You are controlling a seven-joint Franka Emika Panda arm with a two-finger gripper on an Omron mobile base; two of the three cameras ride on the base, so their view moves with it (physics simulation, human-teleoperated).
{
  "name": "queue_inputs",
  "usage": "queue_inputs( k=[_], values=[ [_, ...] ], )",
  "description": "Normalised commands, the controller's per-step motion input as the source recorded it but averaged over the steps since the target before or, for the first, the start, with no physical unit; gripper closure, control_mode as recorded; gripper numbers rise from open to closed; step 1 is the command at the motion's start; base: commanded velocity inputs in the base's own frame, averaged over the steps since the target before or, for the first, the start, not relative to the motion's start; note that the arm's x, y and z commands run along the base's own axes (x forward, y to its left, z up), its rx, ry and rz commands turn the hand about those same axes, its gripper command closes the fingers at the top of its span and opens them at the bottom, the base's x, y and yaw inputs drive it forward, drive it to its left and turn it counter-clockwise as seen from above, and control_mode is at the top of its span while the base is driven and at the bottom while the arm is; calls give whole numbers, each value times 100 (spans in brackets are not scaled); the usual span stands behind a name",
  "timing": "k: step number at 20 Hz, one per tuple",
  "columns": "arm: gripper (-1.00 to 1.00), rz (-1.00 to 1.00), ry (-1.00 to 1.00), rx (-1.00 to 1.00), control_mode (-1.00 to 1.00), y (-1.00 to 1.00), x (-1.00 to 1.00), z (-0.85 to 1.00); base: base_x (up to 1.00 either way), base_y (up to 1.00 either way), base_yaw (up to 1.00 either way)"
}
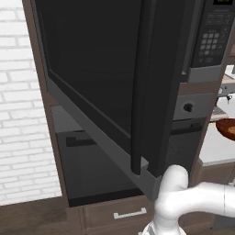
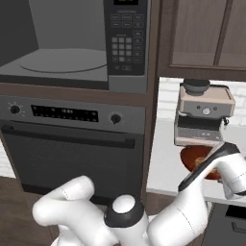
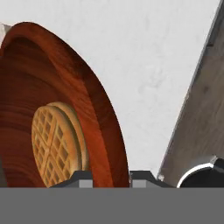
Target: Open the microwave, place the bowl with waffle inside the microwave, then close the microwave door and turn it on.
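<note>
One microwave stands with its door swung wide open; below it is one oven. One bowl holding one waffle rests on the white counter beside a coffee machine. The gripper straddles the bowl's rim, fingertips narrowly parted; whether they pinch it, I cannot tell. No lettering is readable.

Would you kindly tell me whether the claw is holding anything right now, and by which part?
The claw straddles the rim of the bowl with waffle, one fingertip on either side; a firm grip cannot be confirmed.

Reddish-brown bowl (golden gridded waffle)
</note>
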Motion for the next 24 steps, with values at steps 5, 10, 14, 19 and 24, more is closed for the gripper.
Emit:
queue_inputs(
  k=[5,10,14,19,24],
  values=[
    [100,-1,-44,3,-100,50,-100,92,0,0,0],
    [100,0,-39,-1,-100,100,-100,86,0,0,0],
    [100,3,-32,-8,-100,100,-100,82,0,0,0],
    [100,7,-21,-15,-100,100,-99,69,0,0,0],
    [100,12,-10,-20,-100,100,-82,58,0,0,0]
  ],
)
